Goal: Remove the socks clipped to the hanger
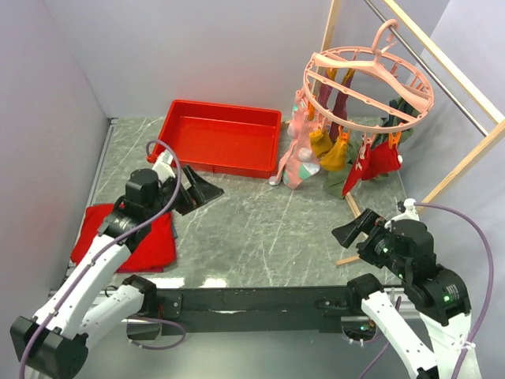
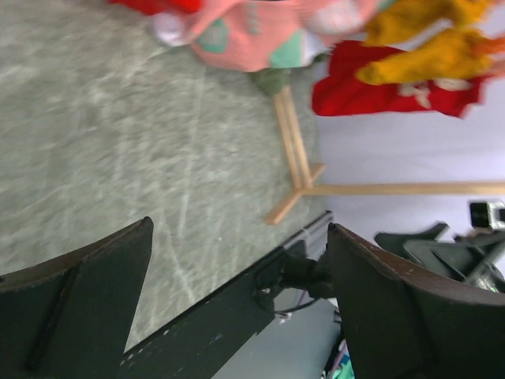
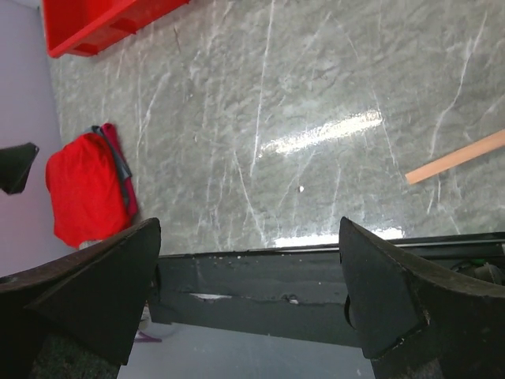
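Observation:
The pink ring hanger (image 1: pixel 371 79) hangs from the wooden-framed rail at the back right. Socks hang from its clips: a pink and mint sock (image 1: pixel 297 162), mustard yellow socks (image 1: pixel 329 150), a red sock (image 1: pixel 377 160), an olive green sock (image 1: pixel 339 183) and a maroon one (image 1: pixel 341 103). The left wrist view shows the pink and mint sock (image 2: pixel 252 39), the red sock (image 2: pixel 394 87) and the mustard socks (image 2: pixel 430 55). My left gripper (image 1: pixel 197 189) is open and empty, left of the socks. My right gripper (image 1: pixel 359 227) is open and empty, in front of the hanger.
A red tray (image 1: pixel 225 136) stands at the back centre. A flat red cloth (image 1: pixel 130 237) lies at the left, also in the right wrist view (image 3: pixel 83 189). The rail's wooden foot (image 1: pixel 351 207) lies on the table under the socks.

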`<state>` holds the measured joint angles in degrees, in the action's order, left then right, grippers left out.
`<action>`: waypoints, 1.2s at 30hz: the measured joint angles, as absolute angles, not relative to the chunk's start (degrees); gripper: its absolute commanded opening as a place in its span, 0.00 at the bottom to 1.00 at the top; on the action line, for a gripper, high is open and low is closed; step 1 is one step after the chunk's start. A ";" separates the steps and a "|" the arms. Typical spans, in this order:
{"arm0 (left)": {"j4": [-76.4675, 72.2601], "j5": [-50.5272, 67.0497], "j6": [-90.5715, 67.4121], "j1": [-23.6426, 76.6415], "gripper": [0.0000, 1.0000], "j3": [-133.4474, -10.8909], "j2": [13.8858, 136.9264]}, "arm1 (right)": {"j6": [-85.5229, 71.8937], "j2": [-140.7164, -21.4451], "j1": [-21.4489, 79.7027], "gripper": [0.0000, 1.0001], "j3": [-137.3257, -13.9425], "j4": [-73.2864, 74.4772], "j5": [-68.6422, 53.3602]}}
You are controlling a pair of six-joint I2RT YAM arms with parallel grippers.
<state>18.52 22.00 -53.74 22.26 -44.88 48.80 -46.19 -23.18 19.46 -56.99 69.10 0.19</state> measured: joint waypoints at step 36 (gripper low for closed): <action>-7.27 4.54 -32.16 57.01 0.99 -94.96 113.23 | -33.08 -52.84 19.46 1.00 -110.50 76.75 2.94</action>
<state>-7.27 4.54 -32.16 57.01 -94.96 113.23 -33.08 -52.84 19.46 -110.50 76.75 2.94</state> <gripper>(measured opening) 0.976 0.996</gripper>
